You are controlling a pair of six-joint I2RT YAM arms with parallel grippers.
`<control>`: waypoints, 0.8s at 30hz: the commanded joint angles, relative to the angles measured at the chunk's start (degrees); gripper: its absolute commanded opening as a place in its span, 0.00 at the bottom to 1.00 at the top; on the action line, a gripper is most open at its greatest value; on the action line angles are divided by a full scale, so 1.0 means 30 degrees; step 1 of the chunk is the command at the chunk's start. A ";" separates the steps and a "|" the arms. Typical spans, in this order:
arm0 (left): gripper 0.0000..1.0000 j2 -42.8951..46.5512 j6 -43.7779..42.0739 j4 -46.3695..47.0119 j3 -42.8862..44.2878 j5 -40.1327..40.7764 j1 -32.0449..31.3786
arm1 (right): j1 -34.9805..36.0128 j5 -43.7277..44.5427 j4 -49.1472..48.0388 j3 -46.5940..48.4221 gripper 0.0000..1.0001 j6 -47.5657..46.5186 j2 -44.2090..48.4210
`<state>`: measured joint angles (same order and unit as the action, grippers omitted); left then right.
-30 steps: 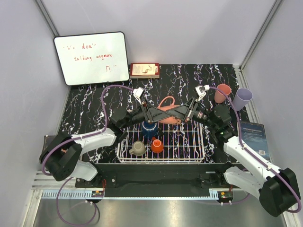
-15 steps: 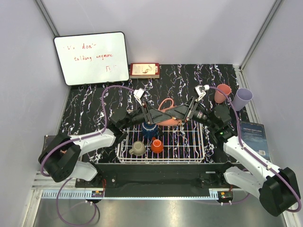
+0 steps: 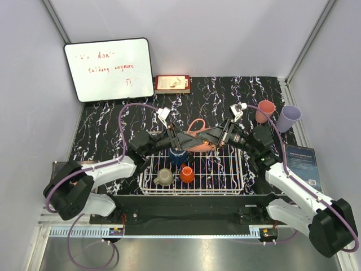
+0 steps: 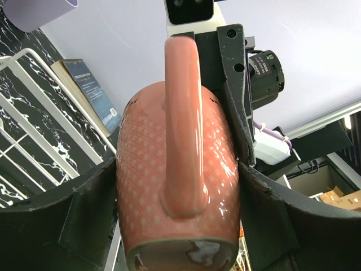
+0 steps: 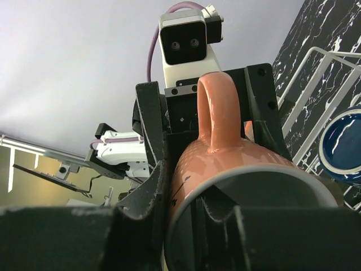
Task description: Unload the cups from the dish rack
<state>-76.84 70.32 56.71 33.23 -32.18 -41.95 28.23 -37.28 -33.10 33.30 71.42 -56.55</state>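
A pink dotted mug (image 3: 198, 140) with a handle hangs on its side above the back of the white dish rack (image 3: 223, 169). My left gripper (image 3: 189, 139) is shut around its body (image 4: 175, 169), one finger on each side. My right gripper (image 3: 214, 135) is shut on the mug's wall (image 5: 237, 164), one finger (image 5: 149, 197) outside the rim and the other inside. In the rack sit a dark blue mug (image 3: 178, 156), a beige mug (image 3: 164, 177) and an orange cup (image 3: 187, 174). A salmon cup (image 3: 265, 110) and a lavender tumbler (image 3: 289, 117) stand on the table at the back right.
A whiteboard (image 3: 109, 69) leans at the back left, with a flat box (image 3: 172, 84) beside it. A dark blue book (image 3: 302, 161) lies at the right edge. Walls close in both sides of the marbled black table (image 3: 107, 135).
My right gripper's jaws have closed on the mug's wall. Both grippers and the mug have barely moved.
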 commanded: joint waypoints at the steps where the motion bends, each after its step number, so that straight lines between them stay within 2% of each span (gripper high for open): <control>1: 0.00 0.1032 0.0084 0.1050 -0.0180 -0.1166 -0.0459 | -0.0122 0.1147 -0.1739 0.0238 0.00 -0.0779 0.0189; 3: 0.01 0.1265 -0.0354 -0.0060 -0.0005 -0.1021 -0.0459 | -0.0122 0.1146 -0.1652 0.0209 0.00 -0.0808 0.0335; 4: 0.18 0.1325 -0.0820 -0.0616 0.0373 -0.1020 -0.0459 | -0.0093 0.1175 -0.1564 0.0209 0.00 -0.0866 0.0452; 6: 0.44 0.1647 -0.1378 -0.2490 0.0785 -0.0875 -0.0459 | -0.0093 0.1292 -0.1039 0.0296 0.00 -0.1041 0.0889; 7: 0.79 0.1764 -0.1961 -0.3250 0.1019 -0.0728 -0.0430 | -0.0093 0.1351 -0.0804 0.0326 0.00 -0.1303 0.1067; 9: 0.95 0.2057 -0.2550 -0.5886 0.1839 -0.0232 -0.0430 | -0.0093 0.1410 0.0219 0.0676 0.00 -0.1743 0.1623; 10: 0.99 0.2116 -0.3220 -0.7722 0.2074 -0.0026 -0.0429 | -0.0093 0.1468 0.1065 0.0968 0.00 -0.2209 0.1828; 13: 0.99 0.2321 -0.4367 -1.1210 0.3217 0.0852 -0.0429 | -0.0093 0.1819 0.2677 0.1466 0.00 -0.3120 0.2561; 18: 0.99 0.3433 -0.4897 -1.3567 0.3396 0.3312 -0.0371 | -0.0093 0.2755 0.4584 0.2053 0.00 -0.4435 0.3411; 21: 0.99 0.4224 -0.4984 -1.5556 0.3598 0.5068 -0.0225 | -0.0093 0.5064 0.8269 0.3368 0.00 -0.6625 0.3967; 22: 0.99 0.4748 -0.5130 -1.6926 0.3687 0.5596 -0.0195 | -0.0093 0.7247 1.0977 0.4678 0.00 -0.7363 0.3998; 24: 0.99 0.5336 -0.5335 -1.8252 0.3892 0.7323 -0.0195 | -0.0122 0.9688 1.4126 0.6207 0.00 -0.9640 0.3473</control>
<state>-64.95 56.88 12.80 41.80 -20.78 -42.92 28.08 -24.51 -4.89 40.12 55.37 -47.22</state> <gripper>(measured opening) 0.987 0.231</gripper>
